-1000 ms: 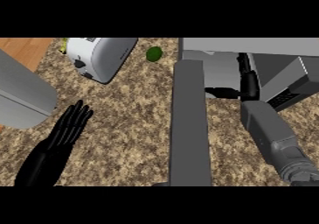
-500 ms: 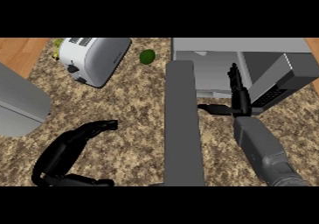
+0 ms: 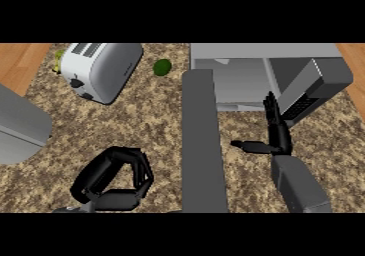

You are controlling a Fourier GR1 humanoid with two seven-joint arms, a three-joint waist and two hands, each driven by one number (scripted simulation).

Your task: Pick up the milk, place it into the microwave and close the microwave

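Right hand (image 3: 276, 134), fingers now straight and released, is backing out toward 6 o'clock from the microwave (image 3: 266, 75), where the milk can't be seen; left hand (image 3: 115, 172) has curled shut, empty, beside the open door (image 3: 203, 145), leaving closing.

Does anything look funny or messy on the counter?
Nothing is spilled or broken. The toaster sits slanted on the counter, with a small green thing beside it. The microwave door stands wide open. No milk shows anywhere. The right hand is open and holds nothing; the left hand is curled and holds nothing.
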